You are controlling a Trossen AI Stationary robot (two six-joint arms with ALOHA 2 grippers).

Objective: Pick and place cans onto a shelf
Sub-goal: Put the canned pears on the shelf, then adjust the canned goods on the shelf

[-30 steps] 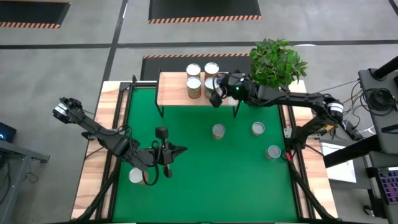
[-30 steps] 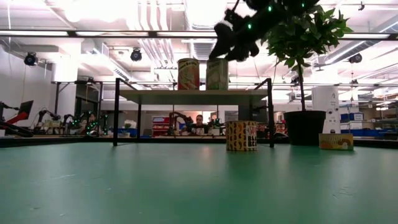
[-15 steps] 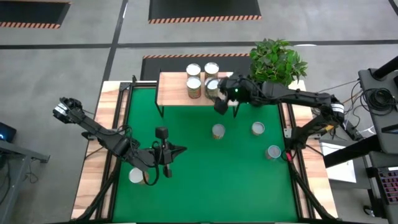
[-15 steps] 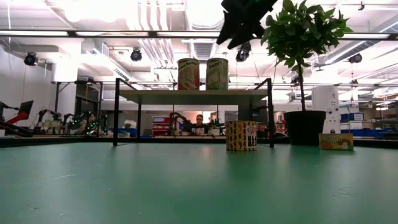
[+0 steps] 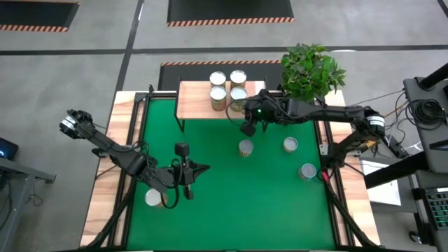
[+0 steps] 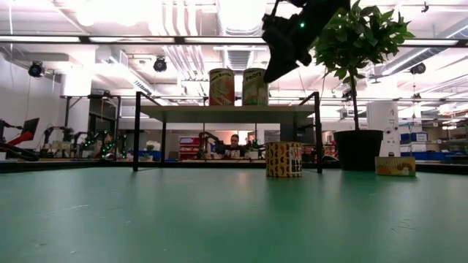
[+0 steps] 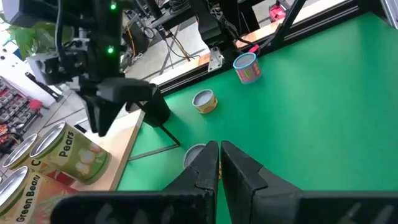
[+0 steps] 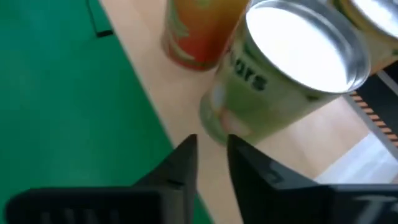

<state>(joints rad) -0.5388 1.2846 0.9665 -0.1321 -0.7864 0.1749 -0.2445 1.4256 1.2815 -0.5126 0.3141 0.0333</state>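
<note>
Tin walls and shiny flat lids mark the cans (image 5: pixel 227 88) as stiff, fairly heavy for their size and slick on the label, so I judge a squeeze across the round side, near mid-height, safer than any hold on the lid. Four stand clustered on the shelf (image 5: pixel 196 101) at the table's 12 o'clock edge; the pears can (image 8: pixel 283 81) is nearest the right gripper (image 5: pixel 247 129). Three loose cans (image 5: pixel 246 148) sit on the green mat toward 3 o'clock, and one more (image 5: pixel 152 198) lies at about 8 o'clock, partly under the left arm. The right gripper hangs just off the shelf's front edge, its fingers drawn nearly together around nothing. The left gripper (image 7: pixel 219 167) hangs high at 7 o'clock, fingers pressed together and empty. In the low view only two shelf cans show, the others hidden behind them. The potted plant (image 5: pixel 312 70) crowds the shelf's 3 o'clock end.
</note>
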